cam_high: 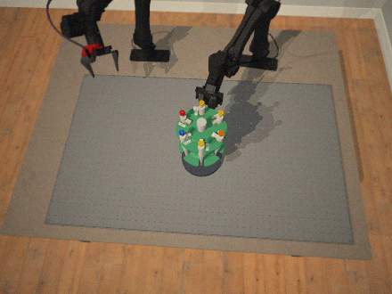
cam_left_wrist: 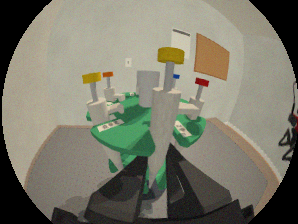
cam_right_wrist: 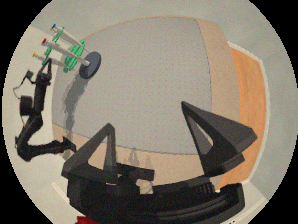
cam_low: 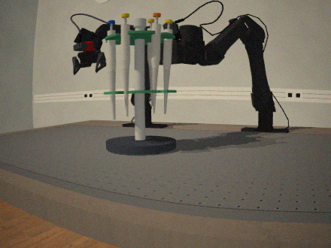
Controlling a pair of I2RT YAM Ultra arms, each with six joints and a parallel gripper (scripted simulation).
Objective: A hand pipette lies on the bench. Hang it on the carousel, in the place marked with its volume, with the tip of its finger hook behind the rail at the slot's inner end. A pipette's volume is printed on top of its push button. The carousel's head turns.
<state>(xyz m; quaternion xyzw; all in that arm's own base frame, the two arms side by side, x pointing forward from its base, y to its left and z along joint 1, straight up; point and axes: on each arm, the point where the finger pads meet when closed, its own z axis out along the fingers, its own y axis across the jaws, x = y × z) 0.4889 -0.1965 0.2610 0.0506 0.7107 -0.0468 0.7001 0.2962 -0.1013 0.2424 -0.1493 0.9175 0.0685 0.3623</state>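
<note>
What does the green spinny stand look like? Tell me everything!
The stand is upright. Its smooth, plastic-looking top plate is green, with white labels too blurry to read. A thinner green plate sits lower on the pale post. Its round, dark base rests on the mat. Five pipettes hang around it; a yellow-topped sixth is at its rim, in the left claw.
</note>
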